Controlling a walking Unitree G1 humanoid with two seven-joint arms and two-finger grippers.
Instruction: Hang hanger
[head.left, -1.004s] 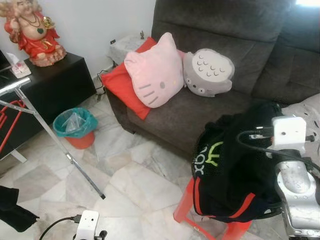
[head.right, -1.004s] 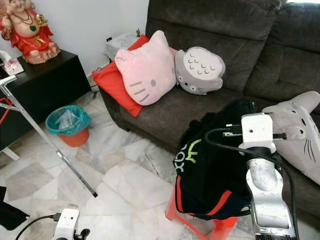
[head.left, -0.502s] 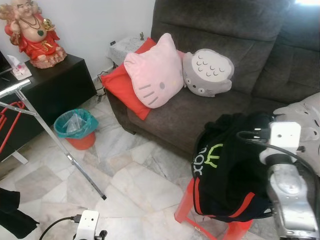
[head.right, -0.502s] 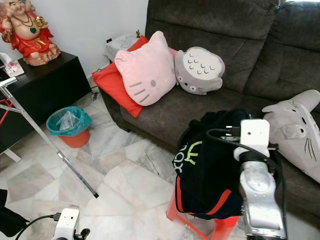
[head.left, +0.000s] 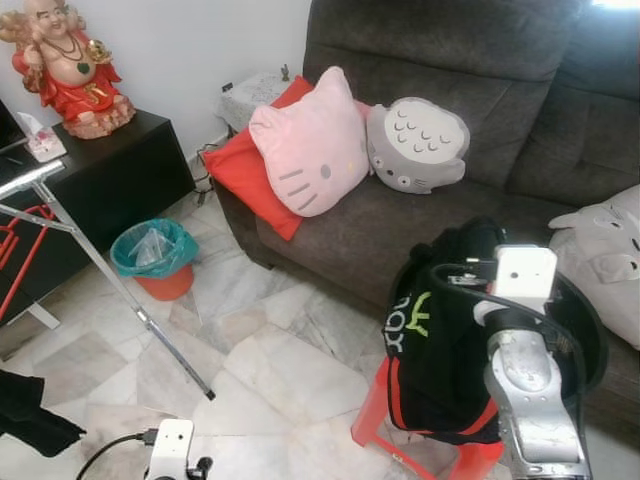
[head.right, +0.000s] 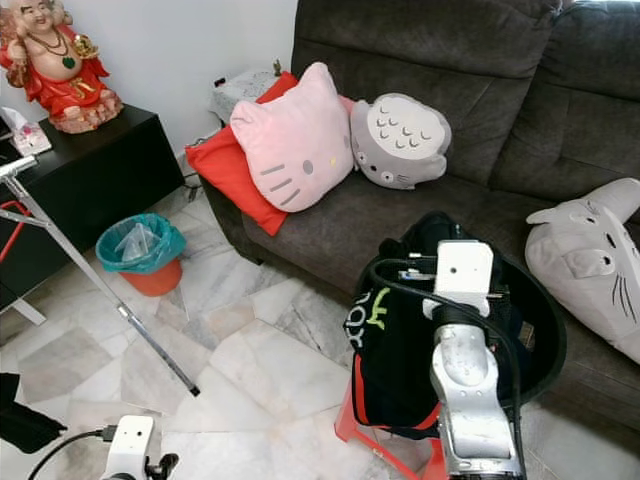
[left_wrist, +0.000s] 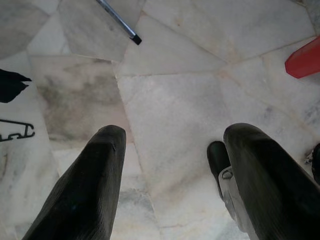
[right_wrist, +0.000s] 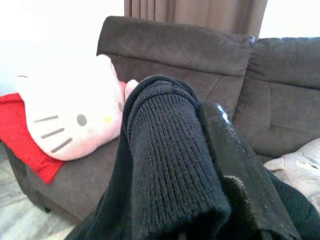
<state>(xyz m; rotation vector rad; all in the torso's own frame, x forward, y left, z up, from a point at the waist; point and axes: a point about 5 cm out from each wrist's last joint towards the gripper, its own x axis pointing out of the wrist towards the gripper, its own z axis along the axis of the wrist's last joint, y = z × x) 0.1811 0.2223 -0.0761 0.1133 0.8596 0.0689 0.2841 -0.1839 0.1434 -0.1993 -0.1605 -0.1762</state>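
Note:
My right gripper (right_wrist: 200, 170) is shut on a black garment (head.right: 400, 340) with a green print and a red stripe; a ribbed knit edge (right_wrist: 165, 165) is bunched against one black finger (right_wrist: 235, 165). The garment hangs from my raised right arm (head.right: 465, 350) over a black round basket (head.right: 545, 335) on a red stool (head.right: 355, 425). A red hanger (head.left: 15, 250) hangs on the metal drying rack (head.left: 100, 265) at the left. My left gripper (left_wrist: 170, 150) is open, low above the marble floor. A dark hook-shaped piece (left_wrist: 17, 132) lies on the floor near it.
A dark sofa (head.left: 440, 60) carries a pink cat cushion (head.left: 310, 140), a red cushion (head.left: 235, 165) and grey plush toys (head.left: 415, 145). A teal bin (head.left: 150, 255) stands by a black cabinet (head.left: 110, 165) with a red statue (head.left: 65, 65). Dark cloth (head.left: 30, 415) lies at the lower left.
My right arm has swung to the left with the black garment, uncovering the black basket's rim. The left arm has stayed put.

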